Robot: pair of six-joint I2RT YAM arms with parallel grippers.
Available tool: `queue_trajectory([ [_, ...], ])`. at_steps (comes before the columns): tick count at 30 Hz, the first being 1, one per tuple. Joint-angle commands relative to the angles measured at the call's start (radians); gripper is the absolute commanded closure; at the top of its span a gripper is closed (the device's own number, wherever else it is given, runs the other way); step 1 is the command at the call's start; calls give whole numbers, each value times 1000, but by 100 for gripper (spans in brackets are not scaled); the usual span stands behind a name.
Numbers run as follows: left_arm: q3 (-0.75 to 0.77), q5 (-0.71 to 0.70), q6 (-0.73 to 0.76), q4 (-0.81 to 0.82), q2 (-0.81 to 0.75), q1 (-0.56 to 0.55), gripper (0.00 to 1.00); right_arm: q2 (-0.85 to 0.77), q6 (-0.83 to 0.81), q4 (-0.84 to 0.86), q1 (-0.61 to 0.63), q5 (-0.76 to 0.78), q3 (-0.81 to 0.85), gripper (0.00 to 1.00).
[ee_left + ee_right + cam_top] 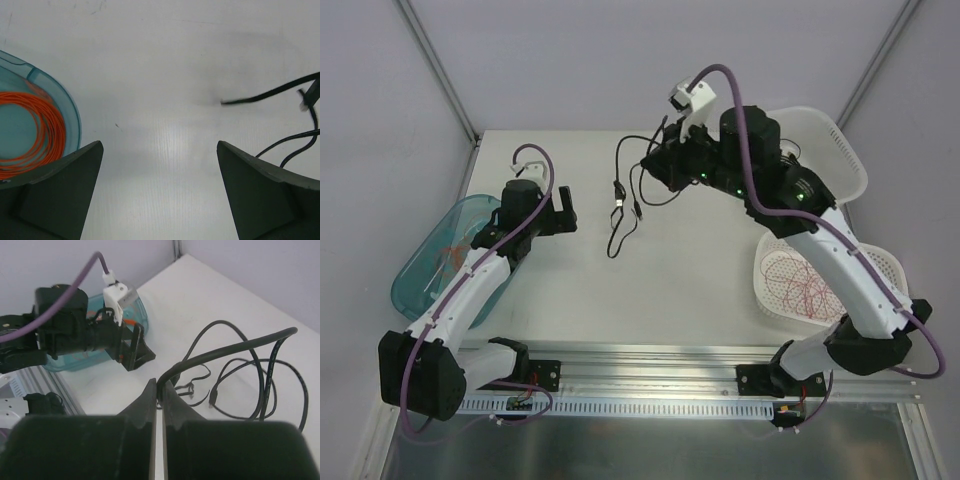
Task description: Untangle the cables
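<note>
Black cables (240, 346) pinched in R tool (159, 386), loops partly hidden behind it.

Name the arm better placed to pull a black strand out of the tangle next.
Right, most likely. The right tool is already shut on a black cable, so it only needs to draw it away. The left tool is open, near the teal bin, and touches no cable.
</note>
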Motion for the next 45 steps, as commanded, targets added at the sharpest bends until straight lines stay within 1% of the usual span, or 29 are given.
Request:
queue_trajectory([
  [1,8,65,-3,29,7,9,1,-54,-15,2,-38,-72,-26,99],
  [3,9,144,4,38,10,9,1,-46,13,-35,-47,-55,-45,99],
  [4,8,173,6,52,12,9,1,-43,20,-37,-58,-67,-92,99],
  [6,0,245,10,69,16,9,1,-62,34,23,-59,-69,-187,99],
  [8,-3,277,15,84,18,9,1,-82,57,74,-59,-14,-306,99],
  [11,-6,326,15,99,15,9,1,-66,57,75,-56,22,-374,99],
  [12,-9,346,13,103,12,9,1,-44,54,71,-52,108,-388,99],
  [14,-14,359,7,112,12,9,1,-19,47,72,-52,225,-437,99],
  [16,-15,362,7,115,13,9,1,-11,45,118,-56,273,-482,99],
  [17,-17,363,7,116,13,9,1,-10,43,167,-59,287,-503,99],
  [19,-17,363,9,116,15,9,1,4,43,196,-65,358,-514,99],
  [20,-15,363,7,116,16,9,1,12,42,222,-67,419,-510,99],
  [25,-15,380,10,119,15,9,1,39,39,345,-81,487,-508,99],
  [26,-15,394,12,121,16,9,1,43,43,388,-82,485,-508,99],
  [28,-15,406,12,126,15,9,1,37,95,416,-82,459,-503,99],
  [29,-15,414,13,127,15,9,1,14,111,480,-82,424,-516,99],
  [30,-15,422,13,129,15,9,1,-2,138,523,-76,352,-531,99],
  [31,-15,428,13,132,13,9,1,-17,151,566,-70,337,-552,99],
  [32,-15,432,15,136,13,9,1,-46,154,642,-67,333,-590,99],
  [35,-20,452,13,146,13,9,1,-72,204,735,-64,358,-657,99],
  [36,-20,457,13,147,15,10,1,-65,226,703,-81,341,-643,99],
  [37,-20,458,13,147,13,9,1,-72,303,666,-93,309,-640,99],
  [38,-21,461,12,150,13,9,1,-92,321,730,-99,260,-672,99],
  [39,-23,463,13,150,12,9,1,-162,335,791,-96,246,-760,99],
  [41,-23,478,16,155,12,9,1,-206,361,853,-96,220,-805,99],
  [43,-26,512,16,172,12,10,1,-226,370,807,-98,206,-781,99],
  [45,-34,540,15,193,16,6,1,-240,373,792,-98,149,-772,99],
])
